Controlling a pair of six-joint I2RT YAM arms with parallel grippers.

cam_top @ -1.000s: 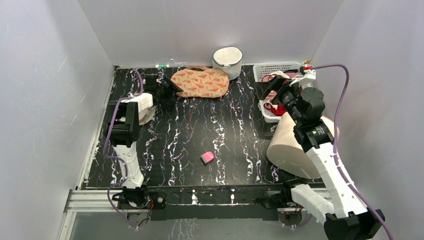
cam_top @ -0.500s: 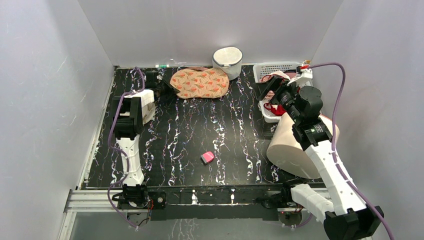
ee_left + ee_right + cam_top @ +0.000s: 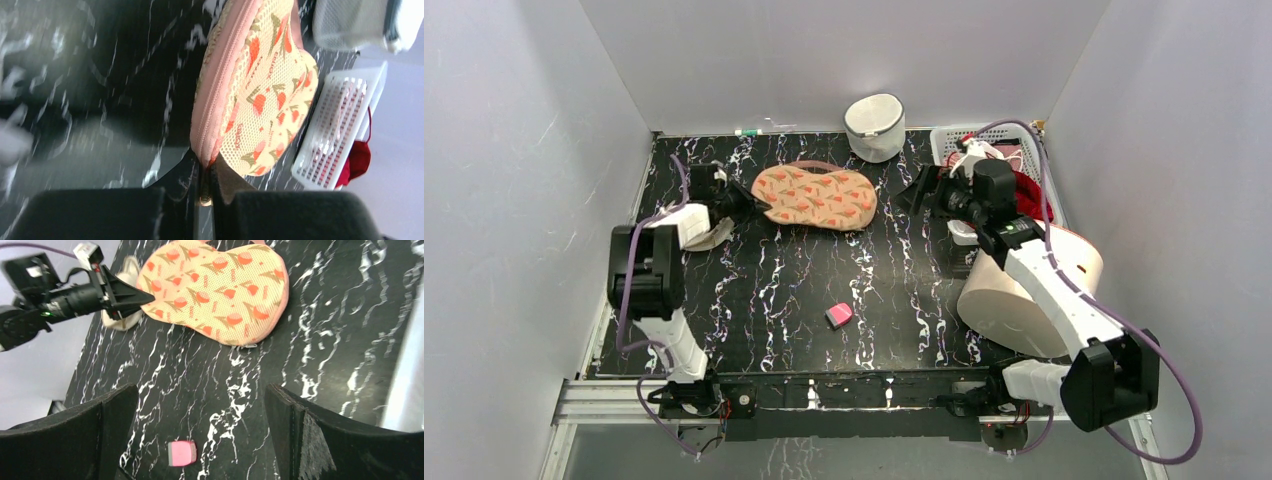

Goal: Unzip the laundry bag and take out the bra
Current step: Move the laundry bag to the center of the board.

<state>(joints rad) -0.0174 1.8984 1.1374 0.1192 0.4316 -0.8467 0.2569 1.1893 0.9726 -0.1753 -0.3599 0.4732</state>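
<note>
While the flat peach fabric laundry bag with a red-orange leaf print [image 3: 816, 197] lies toward the far side of the black marbled bench [image 3: 804, 280], the left tool [image 3: 742, 199] pinches its left tip, fingers pressed together on the zip edge. To the bag's right, the right tool [image 3: 921, 190] hovers with fingers spread wide, touching nothing. A small pink block [image 3: 839, 316] sits well apart, nearer the arm bases.
</note>
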